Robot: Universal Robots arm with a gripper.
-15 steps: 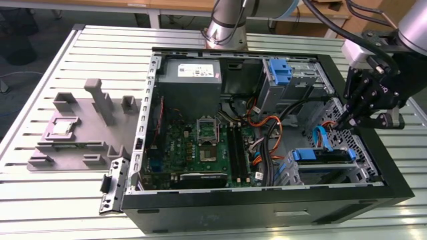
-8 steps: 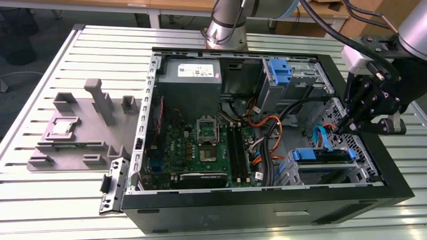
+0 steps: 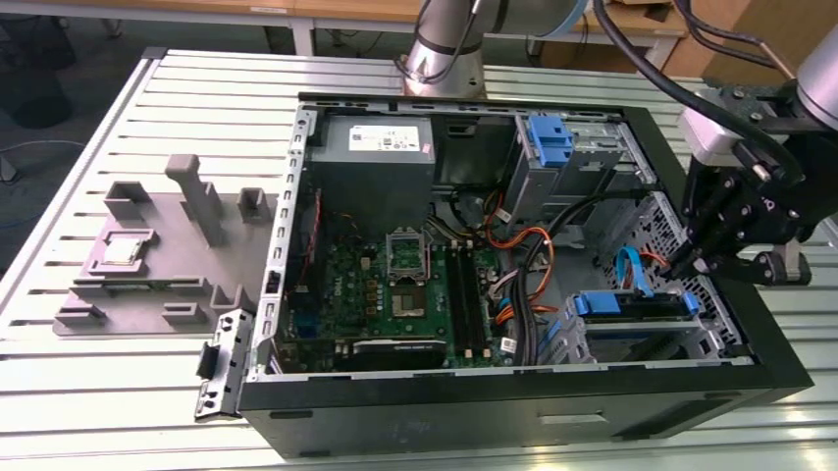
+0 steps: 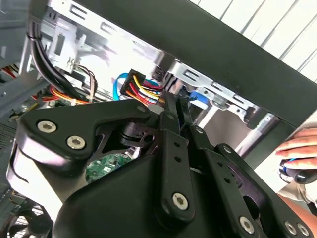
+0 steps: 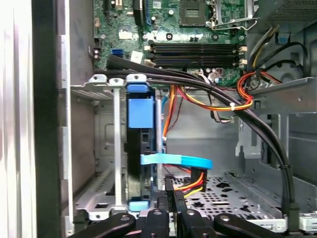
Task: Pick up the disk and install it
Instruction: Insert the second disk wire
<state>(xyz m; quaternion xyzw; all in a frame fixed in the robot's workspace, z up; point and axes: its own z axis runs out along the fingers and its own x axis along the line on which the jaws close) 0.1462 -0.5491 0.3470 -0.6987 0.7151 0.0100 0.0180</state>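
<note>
Case: an open black desktop computer case (image 3: 524, 392) lies on its side on the slatted white metal table (image 3: 105, 392) before you.
Board: you see the green motherboard (image 3: 392, 294) on the case floor.
Supply: the grey power supply box (image 3: 373, 147) sits in a far corner.
Disk: the blue-framed disk (image 3: 633, 306) rests in the metal bay at the exterior view's right.
Gripper: the black gripper (image 3: 697, 257) hangs just above that bay.
Fixture: your grey moulded tray (image 3: 157, 255) lies at the exterior view's left, well apart.

The disk (image 5: 140, 163) sits edge-on in its bay (label hidden), its lower end behind the fingers (image 5: 169, 198).
</note>
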